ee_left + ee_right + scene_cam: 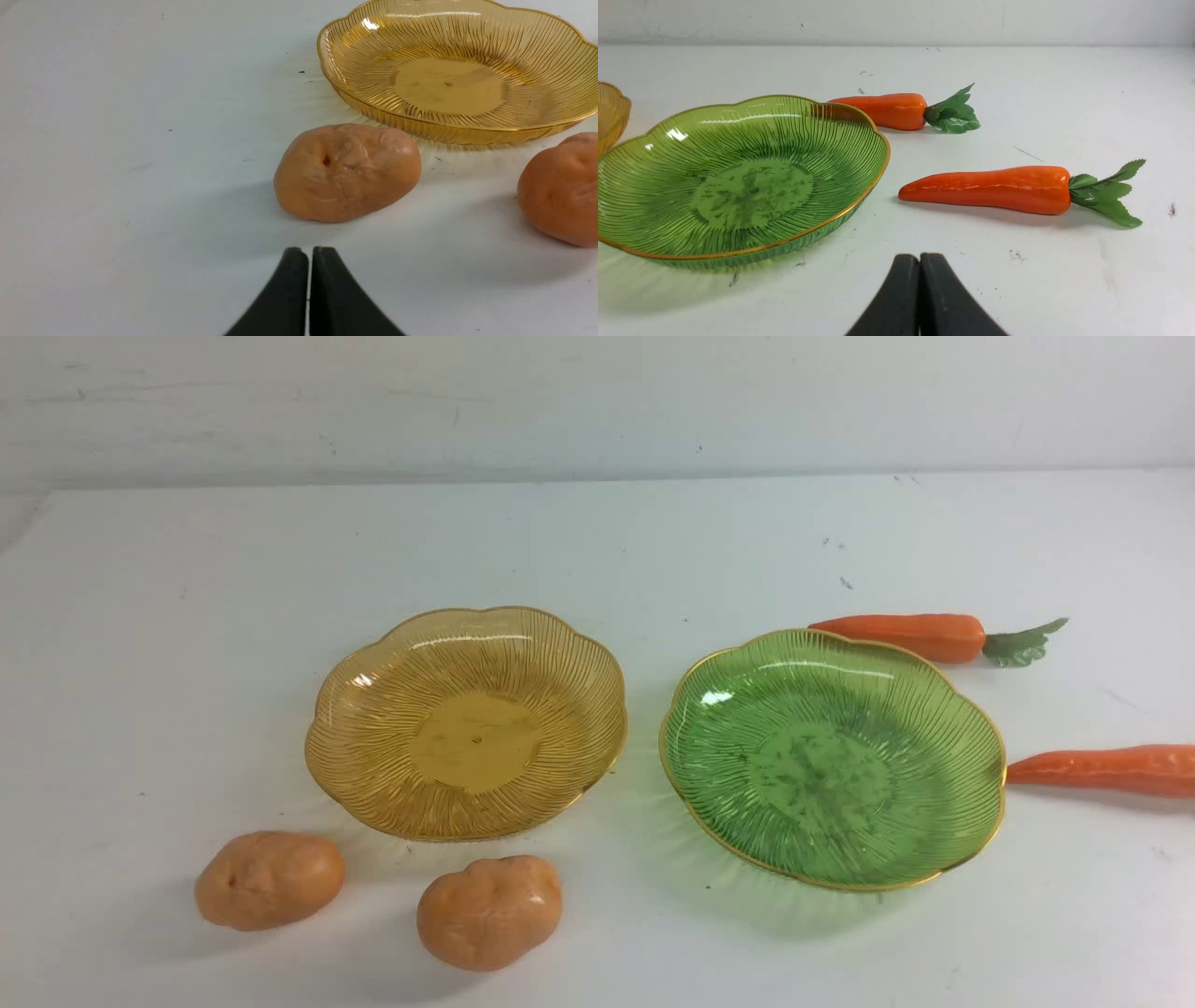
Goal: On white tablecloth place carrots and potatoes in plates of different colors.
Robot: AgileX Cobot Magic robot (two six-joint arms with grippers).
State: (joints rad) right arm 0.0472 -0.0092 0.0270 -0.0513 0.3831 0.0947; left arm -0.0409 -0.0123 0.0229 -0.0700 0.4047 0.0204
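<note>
A white tablecloth (597, 551) covered the bench, marked with a few small dark specks. Near its middle stood two ribbed, flower-shaped plates with gold rims, side by side, close but apart: an amber plate (465, 722) on the left and a green plate (831, 758) on the right.

Two potatoes lay on the cloth on the robot's side of the amber plate. The left potato (269, 879) sat near the plate's front-left edge, and the right potato (489, 912) sat just before its front rim. They were apart from each other, and neither touched the plate.

Two carrots lay on the cloth by the green plate, both with their tips pointing left. The far carrot (910, 636) lay just behind the plate's rear right edge, its green leaves spread to the right. The near carrot (1111, 769) lay at the plate's right side, its tip just beside the gold rim; its leafy end ran out of the front view.

The left hand (309, 254) showed in its own wrist view as two black fingers pressed together with nothing between them. It hung over bare cloth, a little short of the left potato. The right hand (920, 261) looked the same — fingers together, gripping nothing — over bare cloth near the green plate and the near carrot.
</note>
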